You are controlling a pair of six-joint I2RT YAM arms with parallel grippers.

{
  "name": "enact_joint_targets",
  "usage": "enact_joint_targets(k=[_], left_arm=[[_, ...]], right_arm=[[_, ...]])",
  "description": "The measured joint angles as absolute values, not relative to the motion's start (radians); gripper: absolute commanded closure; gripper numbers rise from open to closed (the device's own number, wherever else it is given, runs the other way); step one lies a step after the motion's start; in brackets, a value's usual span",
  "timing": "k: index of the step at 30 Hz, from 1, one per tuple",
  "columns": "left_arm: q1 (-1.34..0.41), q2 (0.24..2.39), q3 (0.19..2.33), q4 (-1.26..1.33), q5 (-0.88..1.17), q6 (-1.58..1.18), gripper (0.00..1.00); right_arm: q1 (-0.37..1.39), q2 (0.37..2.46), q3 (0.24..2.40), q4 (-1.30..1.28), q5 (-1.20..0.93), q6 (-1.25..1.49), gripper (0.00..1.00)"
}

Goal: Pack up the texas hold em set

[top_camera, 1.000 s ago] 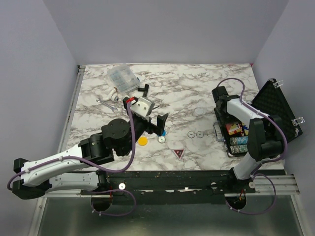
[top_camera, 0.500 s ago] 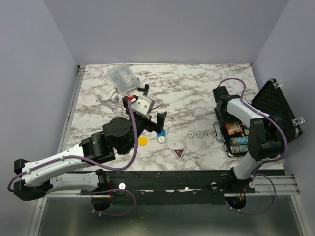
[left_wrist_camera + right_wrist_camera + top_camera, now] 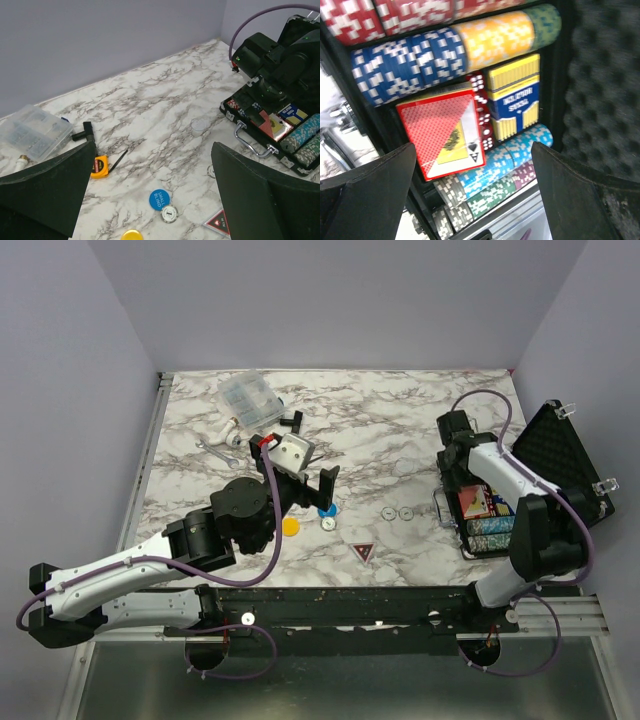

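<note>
Left wrist view — left end effector (image 3: 320, 491) released, empty; blue disc (image 3: 159, 199), white disc (image 3: 169, 214), yellow disc (image 3: 132, 235), triangle (image 3: 217, 223) on tabletop (image 3: 165, 100) just ahead-below it; case (image 3: 556, 455) well to its right. Over case, right end effector (image 3: 472, 146) released, card box (image 3: 442, 132) beneath — left arm (image 3: 150, 565) nearer discs.

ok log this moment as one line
right gripper: open over red card box in black case | left gripper: open, above table | blue disc, yellow disc, white disc, red triangle: on table, unpacked
</note>
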State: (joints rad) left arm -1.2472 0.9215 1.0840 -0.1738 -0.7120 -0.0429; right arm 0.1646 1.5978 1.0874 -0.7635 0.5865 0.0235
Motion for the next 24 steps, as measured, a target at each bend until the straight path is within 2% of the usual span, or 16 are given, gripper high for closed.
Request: enact_joint_targets(k=[1,5,7,13,17,20,24], left_arm=[[-1.245,0.922,1.084,-0.174,-0.712,-0.042,0.01],[-1.242,0.922,1.084,-0.174,-0.712,-0.041,0.01],[-1.241,0.922,1.084,-0.173,-0.713,-0.041,0.02],[-1.239,0.922,1.084,-0.173,-0.713,-0.040,0.02],[-1.239,0.922,1.084,-0.173,-0.713,-0.032,0.02],[-1.239,0.922,1.084,-0.172,-0.713,-0.026,0.01],[-1.239,0.922,1.082,-0.162,-0.714,-0.020,0.01]], right_arm=[[0.164,1.588,1.087,-0.763,0.611,0.035,0.04],[0.158,1.563,1.087,-0.751,0.765,0.088,0.38],[0.140,1.561,1.087,-0.735,0.835,0.112,0.48],[0.059,1.635,1.095,-0.702,0.933,0.157,0.54],[0.059,1.726,1.097,-0.698,0.937,0.170,0.66],[0.060,1.771,1.098,-0.705,0.884,0.181,0.71],[0.060,1.785,1.101,-0.730,0.767,0.196,0.70]])
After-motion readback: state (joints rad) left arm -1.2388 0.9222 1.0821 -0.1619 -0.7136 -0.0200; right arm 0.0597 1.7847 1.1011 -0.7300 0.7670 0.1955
